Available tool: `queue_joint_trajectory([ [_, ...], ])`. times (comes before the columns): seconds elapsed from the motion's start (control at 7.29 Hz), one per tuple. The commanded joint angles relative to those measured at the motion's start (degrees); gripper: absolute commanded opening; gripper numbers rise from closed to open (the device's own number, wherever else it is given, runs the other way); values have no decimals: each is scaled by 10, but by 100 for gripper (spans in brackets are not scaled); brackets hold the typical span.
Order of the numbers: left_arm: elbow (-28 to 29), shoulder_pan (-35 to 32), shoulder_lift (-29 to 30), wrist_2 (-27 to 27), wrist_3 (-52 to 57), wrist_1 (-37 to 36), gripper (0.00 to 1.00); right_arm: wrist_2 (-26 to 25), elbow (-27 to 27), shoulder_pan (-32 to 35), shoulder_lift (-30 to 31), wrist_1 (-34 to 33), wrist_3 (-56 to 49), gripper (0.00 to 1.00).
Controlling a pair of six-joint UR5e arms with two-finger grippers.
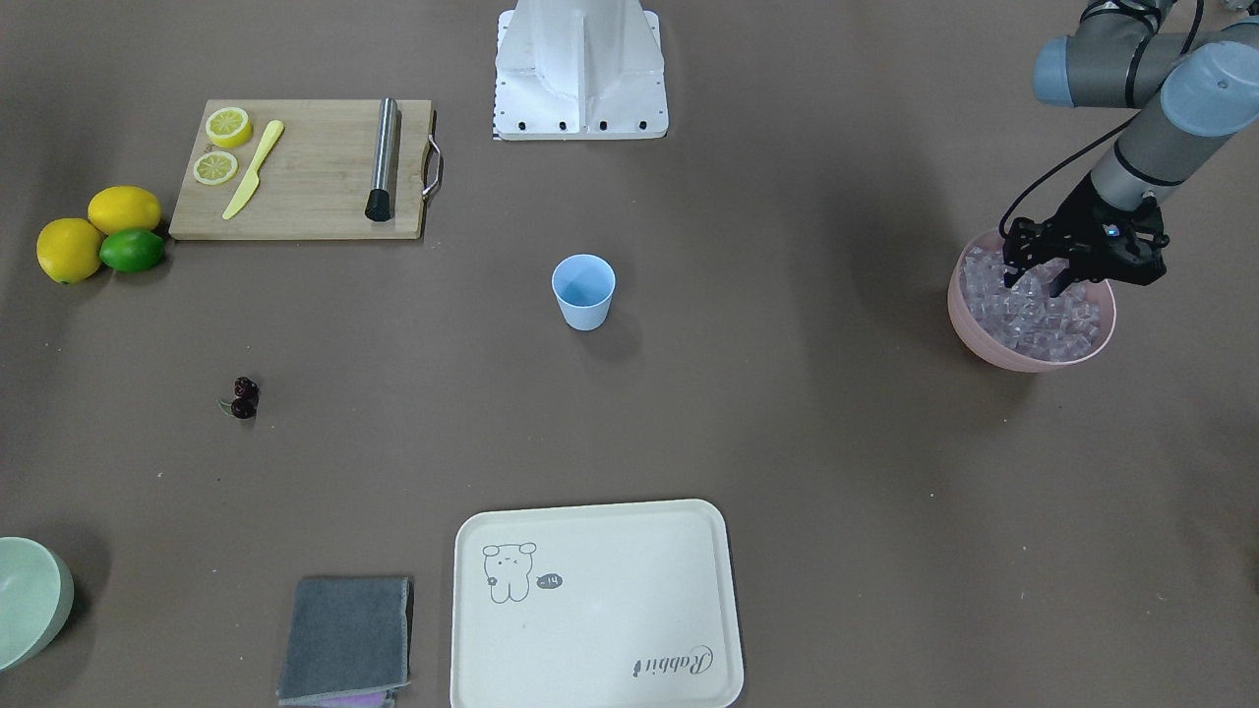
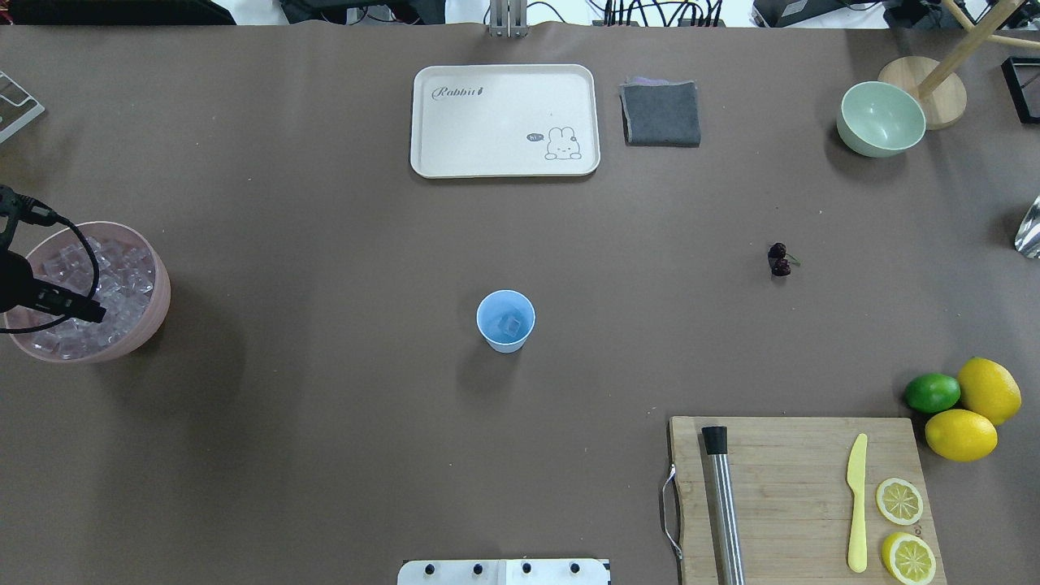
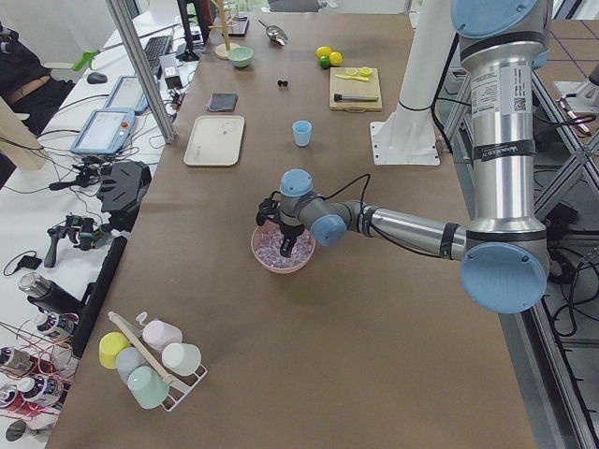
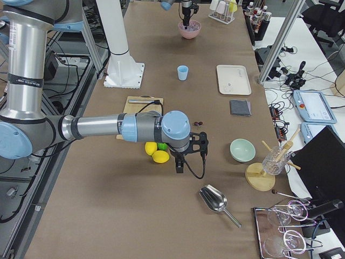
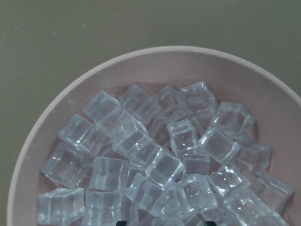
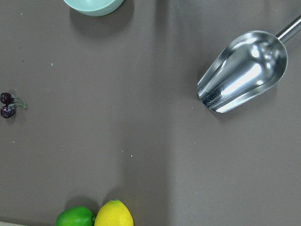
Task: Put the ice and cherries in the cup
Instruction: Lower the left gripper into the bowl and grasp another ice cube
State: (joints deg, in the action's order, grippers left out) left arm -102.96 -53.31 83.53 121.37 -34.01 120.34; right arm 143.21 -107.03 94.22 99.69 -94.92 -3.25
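The light blue cup (image 1: 583,290) stands upright mid-table; the overhead view shows one ice cube (image 2: 510,326) inside the cup (image 2: 505,321). The rest of the ice (image 1: 1033,317) fills a pink bowl (image 1: 984,346). My left gripper (image 1: 1034,286) is open, its fingers reaching down onto the ice pile (image 5: 155,160); nothing is held between them. The dark cherries (image 1: 243,397) lie on the table, and show at the left edge of the right wrist view (image 6: 7,105). My right gripper (image 4: 180,162) hovers near the lemons; it is open.
A cream tray (image 2: 504,122), a grey cloth (image 2: 660,114) and a pale green bowl (image 2: 881,119) lie on the far side. A cutting board (image 2: 796,487) holds a knife, a muddler and lemon slices, with lemons and a lime (image 2: 932,392) beside it. A metal scoop (image 6: 244,70) lies near the right gripper.
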Motion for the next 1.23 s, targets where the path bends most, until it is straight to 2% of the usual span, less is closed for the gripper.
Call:
queue_joint_trajectory([
  [0.0, 0, 1, 1, 0, 0, -3, 41, 0, 0, 0, 0, 0, 0, 100],
  [0.27, 0, 1, 1, 0, 0, -5, 36, 0, 1, 0, 0, 0, 0, 100],
  [0.69, -8, 0, 0, 1, 2, -5, 14, 0, 2, 0, -6, -1, 0, 100],
  [0.82, -16, -4, -1, 2, 3, -5, 3, 1, 1, 0, -6, -1, 0, 100],
  [1.1, -36, -10, -2, 2, 4, -5, 0, 2, -1, 0, -6, -3, 0, 100],
])
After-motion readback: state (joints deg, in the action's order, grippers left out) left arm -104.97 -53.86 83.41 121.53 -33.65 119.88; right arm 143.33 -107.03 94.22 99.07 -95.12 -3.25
